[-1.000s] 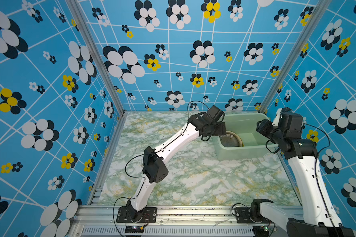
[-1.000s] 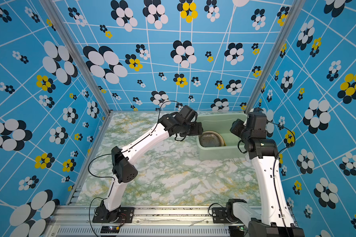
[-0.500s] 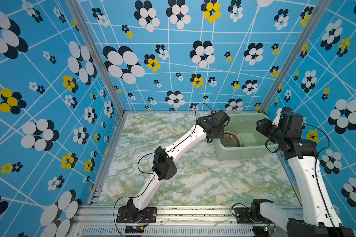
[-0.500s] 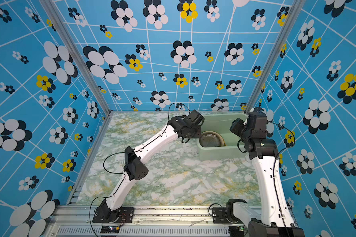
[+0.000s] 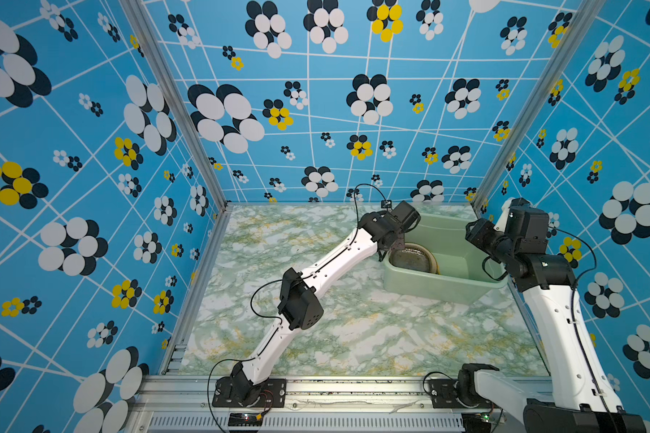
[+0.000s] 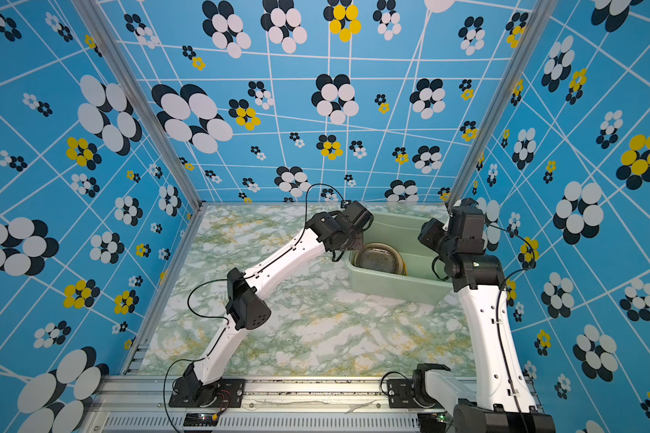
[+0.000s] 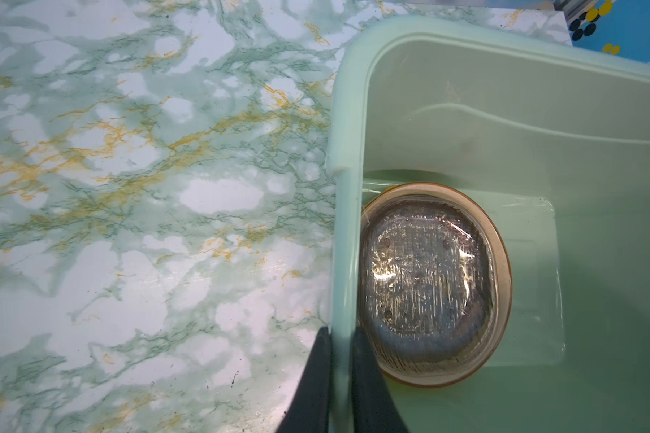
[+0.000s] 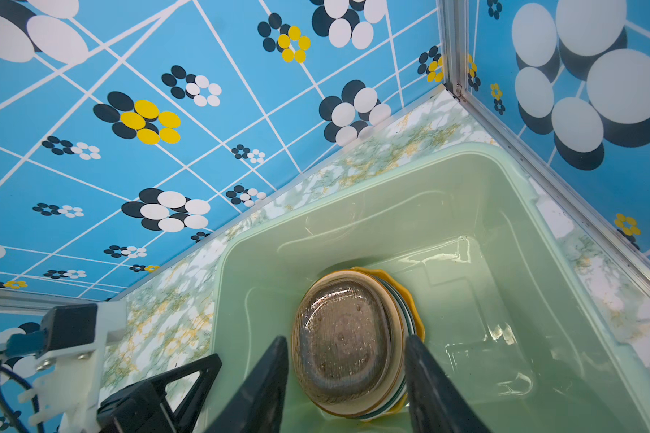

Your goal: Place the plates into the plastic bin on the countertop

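Clamping the plastic bin (image 5: 443, 290) by its left rim, plates (image 5: 411, 258) stacked inside.
The left gripper (image 7: 341, 331) is clenched on the bin's left wall, one finger inside and one outside; the bin stands in the far right corner of the marble surface (image 5: 353, 330). The plates lie in its left end, a clear glass plate (image 8: 340, 322) on top, a yellow scalloped plate (image 8: 398, 281) underneath. The right gripper (image 8: 346, 339) hangs over the bin, fingers spread, grasping nothing.
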Controlling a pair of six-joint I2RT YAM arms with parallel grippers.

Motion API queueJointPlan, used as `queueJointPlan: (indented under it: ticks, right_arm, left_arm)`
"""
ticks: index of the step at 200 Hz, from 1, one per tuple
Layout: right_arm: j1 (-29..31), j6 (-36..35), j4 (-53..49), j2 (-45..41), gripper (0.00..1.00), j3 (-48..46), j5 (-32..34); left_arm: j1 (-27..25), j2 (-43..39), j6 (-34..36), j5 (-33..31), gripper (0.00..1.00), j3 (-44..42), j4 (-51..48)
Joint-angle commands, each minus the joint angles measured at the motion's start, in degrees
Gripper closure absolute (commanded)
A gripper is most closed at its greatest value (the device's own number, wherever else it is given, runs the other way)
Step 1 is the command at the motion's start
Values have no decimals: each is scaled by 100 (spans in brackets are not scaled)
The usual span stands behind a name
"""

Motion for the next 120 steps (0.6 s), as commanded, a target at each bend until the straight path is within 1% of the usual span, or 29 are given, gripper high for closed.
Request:
queueJointPlan:
  ticks: [1, 17, 31, 49, 70, 92, 102, 120]
  right_arm:
    - [-31, 5, 83, -144, 48, -58, 8]
    - [-29, -4, 69, -168, 48, -60, 35]
    - [-35, -10, 53, -187, 48, -65, 59]
    - [-29, -16, 18, -199, 48, -60, 50]
    - [-29, -17, -14, -198, 48, -58, 54]
    - [-29, 2, -45, -216, 48, -73, 79]
    - [-29, 18, -56, -224, 49, -85, 69]
    - [-29, 44, -68, -242, 49, -122, 20]
  left_arm:
    - [209, -267, 29, -822, 97, -38, -1022]
    - [270, -510, 74, -1023, 98, -318, -1149]
    - [335, -878, 105, -1191, 99, -807, -1133]
    - [436, -1568, 156, -1321, 100, -1838, -803]
    - [599, -2556, 229, -1291, 99, -3186, -280]
    - [816, -3570, 412, -1014, 100, -4573, 162]
    - [963, -4074, 671, -683, 100, -5193, 474]
    - [1227, -4851, 948, -341, 100, -6043, 758]
